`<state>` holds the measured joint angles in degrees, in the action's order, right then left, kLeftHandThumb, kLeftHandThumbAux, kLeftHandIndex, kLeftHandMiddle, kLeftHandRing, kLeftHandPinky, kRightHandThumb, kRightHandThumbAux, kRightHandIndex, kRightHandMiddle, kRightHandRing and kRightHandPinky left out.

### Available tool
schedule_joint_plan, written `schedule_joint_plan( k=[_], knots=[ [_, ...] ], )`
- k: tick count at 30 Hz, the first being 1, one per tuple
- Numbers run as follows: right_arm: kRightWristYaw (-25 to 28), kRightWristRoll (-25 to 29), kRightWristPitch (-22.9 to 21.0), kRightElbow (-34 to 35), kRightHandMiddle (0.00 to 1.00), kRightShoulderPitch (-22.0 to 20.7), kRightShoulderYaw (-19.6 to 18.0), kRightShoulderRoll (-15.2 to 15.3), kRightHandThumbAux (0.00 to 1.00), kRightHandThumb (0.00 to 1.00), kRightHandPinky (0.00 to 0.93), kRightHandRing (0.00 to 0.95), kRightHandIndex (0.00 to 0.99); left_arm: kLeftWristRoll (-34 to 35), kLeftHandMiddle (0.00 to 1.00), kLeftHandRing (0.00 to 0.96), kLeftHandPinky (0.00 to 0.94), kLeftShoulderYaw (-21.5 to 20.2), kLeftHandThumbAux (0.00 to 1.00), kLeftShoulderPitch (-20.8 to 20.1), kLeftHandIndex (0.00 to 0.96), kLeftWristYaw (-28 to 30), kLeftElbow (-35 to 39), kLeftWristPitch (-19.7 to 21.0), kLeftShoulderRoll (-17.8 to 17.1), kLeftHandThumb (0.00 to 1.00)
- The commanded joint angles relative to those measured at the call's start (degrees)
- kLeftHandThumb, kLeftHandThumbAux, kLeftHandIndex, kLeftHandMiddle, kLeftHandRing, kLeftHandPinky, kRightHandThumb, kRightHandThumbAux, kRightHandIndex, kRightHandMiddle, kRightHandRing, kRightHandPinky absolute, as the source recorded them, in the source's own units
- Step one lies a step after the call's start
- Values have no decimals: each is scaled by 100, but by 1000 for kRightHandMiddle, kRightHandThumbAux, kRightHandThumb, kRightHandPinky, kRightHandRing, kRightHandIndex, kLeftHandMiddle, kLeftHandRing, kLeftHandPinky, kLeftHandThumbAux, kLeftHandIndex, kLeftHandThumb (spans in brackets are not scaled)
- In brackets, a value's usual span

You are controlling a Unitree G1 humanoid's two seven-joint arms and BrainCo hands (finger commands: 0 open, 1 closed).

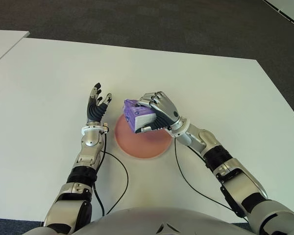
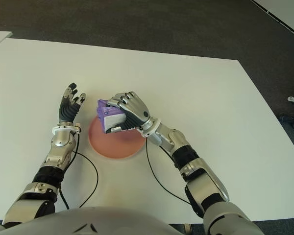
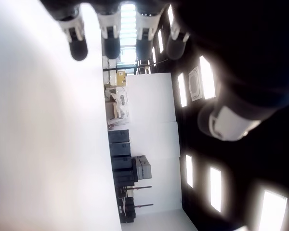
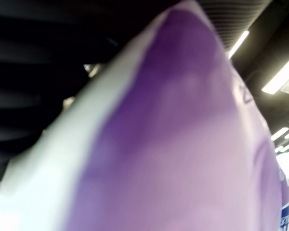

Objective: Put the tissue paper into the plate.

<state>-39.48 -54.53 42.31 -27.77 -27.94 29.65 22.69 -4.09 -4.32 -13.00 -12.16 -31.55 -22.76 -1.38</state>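
Tissue paper (image 1: 138, 116), one purple-and-white pack, is what you have in your right hand (image 1: 159, 113), held over the far part of the plate (image 1: 137, 143); whether it touches the dish you cannot tell. Count one plate, a pink round one, on the white table (image 1: 225, 98) just in front of the robot's chest.

Your right forearm runs in from about 4 o'clock of the plate, wrist bent, with the fingers (image 1: 149, 98) curled over the top of the pack and the thumb under its near edge. In the right wrist view the purple wrapper (image 4: 183, 144) fills about half the picture.

Your left hand (image 1: 97, 106) shows at about 10 o'clock of the plate, just beside its rim, palm facing the right hand, fingers spread and straight, holding nothing. Its forearm lies along the table, pointing toward 12 o'clock.
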Motion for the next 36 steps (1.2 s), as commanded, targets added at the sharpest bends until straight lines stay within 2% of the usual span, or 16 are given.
schedule_joint_plan(
  k=[1,11,18,20,22,23,24,26,28,29,31,36],
  knots=[
    [115,-89,-312,47,840,72,-39,12,708,748,848,840,441,49,0,0,0,-29,576,56,12,60,63,143,-9,1],
    [1055,261,-943,617,832,511,-232,67,706,749,844,836,441,69,0,0,0,-39,583,103,17,44,155,177,-22,23],
    [1237,318,-1008,572,796,602,-291,151,706,739,793,796,441,54,0,0,0,-29,581,105,18,-15,190,197,4,23],
    [1428,429,-979,523,751,602,-291,172,706,720,709,735,435,57,0,0,0,-26,585,112,16,-11,203,189,7,21],
    [1664,556,-947,530,727,612,-292,202,706,711,665,701,431,62,0,0,0,-30,588,115,14,-6,205,177,4,20],
    [1786,618,-930,535,657,619,-291,218,707,703,581,620,427,67,0,0,0,-34,589,118,13,-3,206,169,0,20],
    [2068,753,-898,553,631,622,-276,270,707,700,550,591,426,72,0,0,0,-41,589,117,13,-1,198,159,-4,20],
    [2540,962,-886,621,513,639,-259,359,579,538,395,457,376,75,0,0,0,-49,589,116,11,-9,196,150,-5,20],
    [2919,1035,-961,747,412,665,-252,449,527,453,245,345,333,66,0,0,0,-54,588,102,11,-40,186,144,7,23],
    [3053,1028,-1009,812,332,677,-251,487,507,388,164,269,263,60,0,0,0,-56,587,92,13,-56,177,142,14,25],
    [3249,985,-1088,930,250,690,-251,545,491,318,87,192,191,48,0,0,0,-54,585,87,14,-69,171,148,22,27],
    [3604,970,-1144,1119,138,717,-271,641,474,203,14,93,90,25,0,0,0,-42,580,97,11,-63,202,211,15,27]
  ],
)
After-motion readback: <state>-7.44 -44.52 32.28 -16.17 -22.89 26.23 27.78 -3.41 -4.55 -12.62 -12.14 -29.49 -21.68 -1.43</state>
